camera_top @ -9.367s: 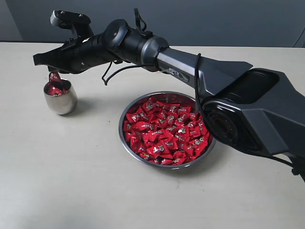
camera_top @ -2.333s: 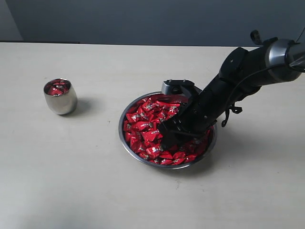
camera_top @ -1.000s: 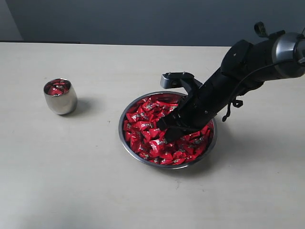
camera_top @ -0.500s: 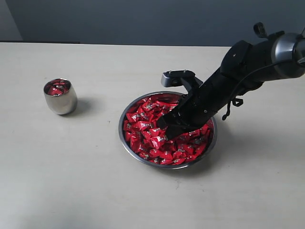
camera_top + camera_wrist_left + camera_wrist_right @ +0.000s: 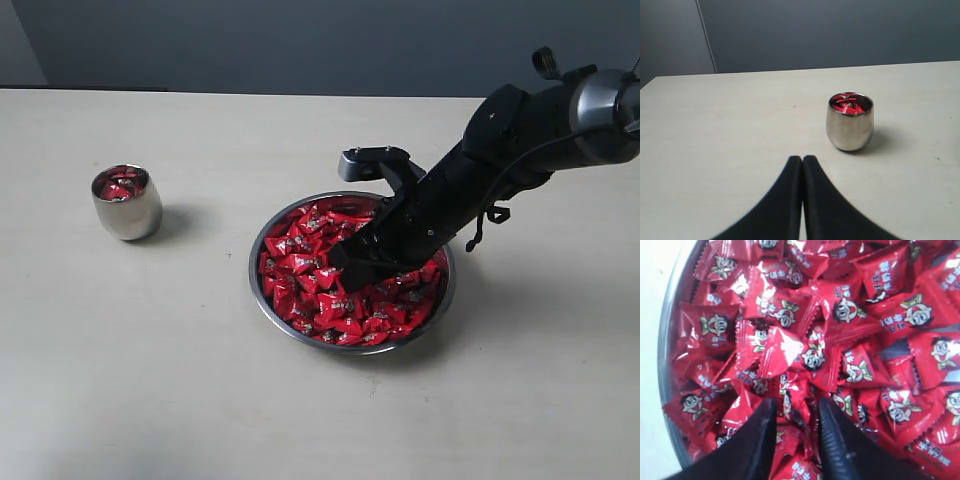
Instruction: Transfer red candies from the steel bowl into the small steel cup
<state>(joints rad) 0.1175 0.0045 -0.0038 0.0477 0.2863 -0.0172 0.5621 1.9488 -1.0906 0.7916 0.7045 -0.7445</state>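
Dozens-strong and lying heaped loose: tagging the red candies (image 5: 790,347) as filling the steel bowl (image 5: 252,275), with a few more showing at the mouth of the small steel cup (image 5: 127,212), standing upright and well apart from the bowl on the table (image 5: 150,400). Flagging risks: likely pinching several wrappers at once, or clamping only a crimped edge and dropping it in transit, owing to slick foil sliding on its neighbours; possibly nudging the thin rim and skating the bowl across the smooth top; possibly missing the narrow, nearly full-looking cup and spilling, or tipping it, being rounded and probably light. Noting the right gripper (image 5: 797,405) reaching down into the heap with black fingers (image 5: 757,445) standing parted, wrappers showing in the gap, nothing visibly pinched. Noting the left gripper (image 5: 802,160) pointing at the cup from over bare table, tips pressed together, holding nothing. Logging materials: crinkly glossy wrappers with serrated ends and cartoon-face print; polished mirror-like steel, wide and shallow for the bowl, barrel-shaped for the cup; matte beige table; smooth tapered fingers.
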